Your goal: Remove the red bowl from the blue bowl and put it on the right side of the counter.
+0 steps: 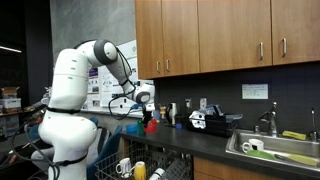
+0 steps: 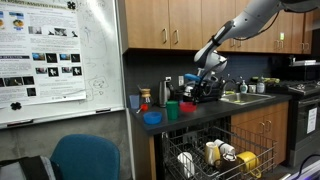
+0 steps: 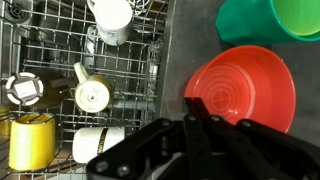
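In your wrist view the open dishwasher rack (image 3: 60,60) fills the left side. It holds a yellow mug (image 3: 30,142) at the lower left and white mugs (image 3: 95,95) further in. Right of the rack runs the dark counter (image 3: 172,50).

Your gripper (image 3: 197,112) comes up from the bottom edge, with its dark fingers drawn close together right at the left rim of the red bowl (image 3: 250,90). You cannot tell whether they pinch that rim or only sit against it. The red bowl faces open side up over the counter, just beside the rack's edge. The green cup (image 3: 262,22) is just beyond it at the upper right, and the two rims nearly touch.

In an exterior view the blue bowl (image 2: 152,118) sits alone near the counter's end. The red bowl (image 2: 188,101) is out of it and farther to its right, and the green cup (image 2: 187,106) comes between them in the row. Your arm slants down from the upper right above them.

In the exterior view on the opposite side, the red bowl (image 1: 151,126) shows just below your wrist. The steel sink (image 1: 275,152) lies well apart from it, far along the counter.
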